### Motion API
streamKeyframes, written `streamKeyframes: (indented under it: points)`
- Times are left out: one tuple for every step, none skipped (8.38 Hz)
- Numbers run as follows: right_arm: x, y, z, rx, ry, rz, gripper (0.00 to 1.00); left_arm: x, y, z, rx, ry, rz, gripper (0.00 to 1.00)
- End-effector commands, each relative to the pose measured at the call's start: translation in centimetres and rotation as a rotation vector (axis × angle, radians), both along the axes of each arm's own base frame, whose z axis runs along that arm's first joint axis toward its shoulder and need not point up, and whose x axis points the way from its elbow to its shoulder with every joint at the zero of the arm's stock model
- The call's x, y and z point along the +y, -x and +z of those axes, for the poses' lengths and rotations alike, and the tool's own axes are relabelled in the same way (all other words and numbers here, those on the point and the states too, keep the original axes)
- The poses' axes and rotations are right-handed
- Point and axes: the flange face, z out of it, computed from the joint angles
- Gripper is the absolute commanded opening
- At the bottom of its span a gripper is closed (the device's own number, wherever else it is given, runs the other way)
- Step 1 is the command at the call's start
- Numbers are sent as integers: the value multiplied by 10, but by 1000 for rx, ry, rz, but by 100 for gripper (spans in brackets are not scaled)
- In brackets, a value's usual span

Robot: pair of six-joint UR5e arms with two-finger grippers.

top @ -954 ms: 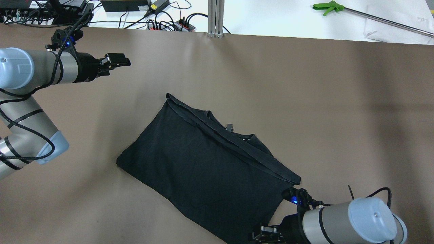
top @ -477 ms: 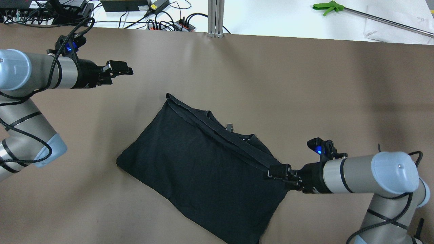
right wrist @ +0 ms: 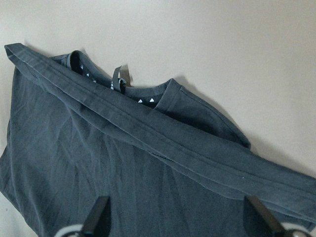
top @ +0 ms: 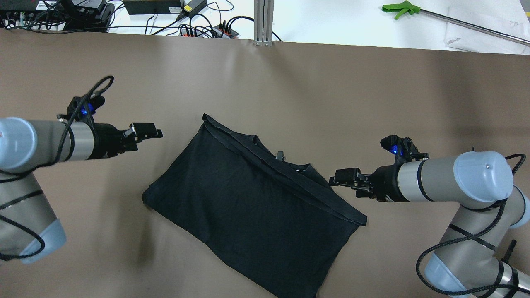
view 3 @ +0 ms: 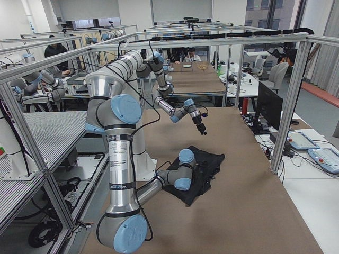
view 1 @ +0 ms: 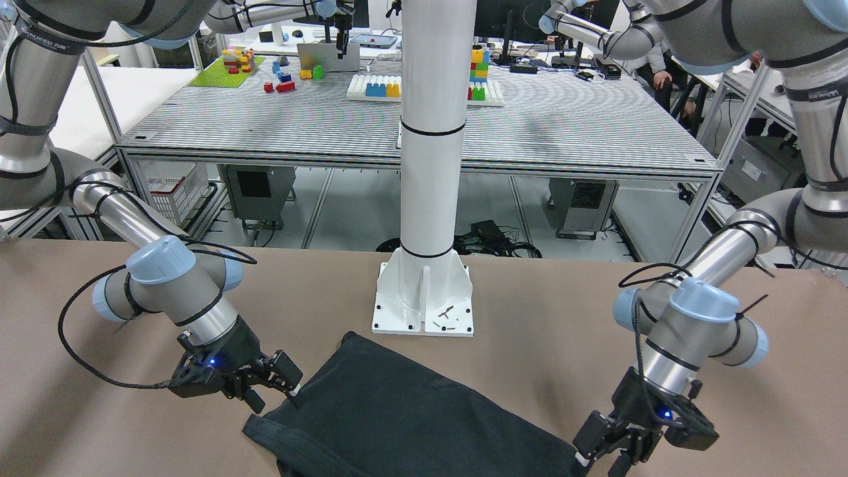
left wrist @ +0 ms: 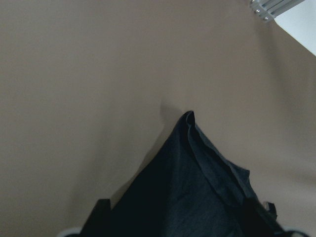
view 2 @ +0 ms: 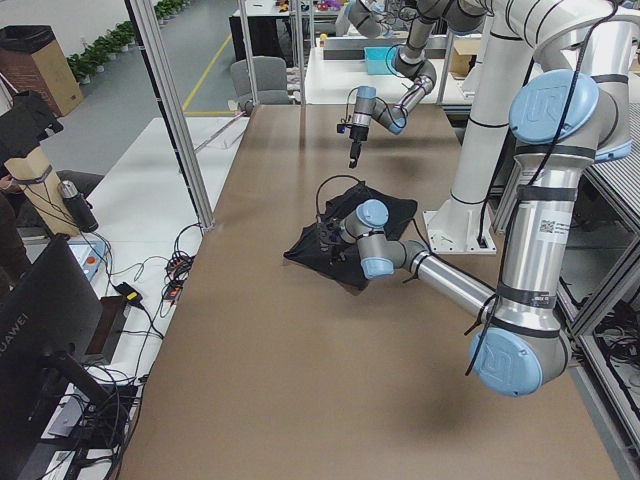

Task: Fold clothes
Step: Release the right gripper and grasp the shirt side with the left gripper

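Fingers on our left gripper and right gripper stand apart; our folded black shirt lies ahead of both, nearest the right fingertips.

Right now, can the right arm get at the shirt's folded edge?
Probably yes. The right tool hangs open just off the shirt, facing its folded edge, with nothing in the way.

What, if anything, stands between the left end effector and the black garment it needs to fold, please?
Nothing visible does. The left end effector, open, sits beside the black garment, and only bare brown table shows in the gap between them in the overhead view.
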Motion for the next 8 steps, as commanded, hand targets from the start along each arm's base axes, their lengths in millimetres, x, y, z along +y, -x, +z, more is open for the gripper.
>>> streamKeyframes:
  points:
    - [-5, -3, -2, 9, -25, 9, 94, 67, -61, 29, -48, 21, -17, 94]
    - [-6, -4, -1, 13, -21, 18, 94, 77, -50, 42, -65, 32, -8, 94]
    - [-8, -4, 0, 14, -20, 31, 94, 89, -47, 52, -83, 37, 5, 94]
    - [-7, -4, 0, 13, -13, 35, 94, 90, -48, 57, -89, 42, 8, 94]
    - [-7, -4, 0, 13, -13, 36, 94, 94, -53, 58, -93, 42, 19, 94]
    - [-7, -5, -1, 12, -14, 36, 94, 104, -64, 61, -84, 35, 43, 94]
    - [-7, -7, 0, 14, -14, 49, 94, 104, -68, 68, -73, 30, 47, 94]
    - [-7, -6, 0, 15, -14, 50, 94, 103, -72, 79, -81, 34, 48, 94]
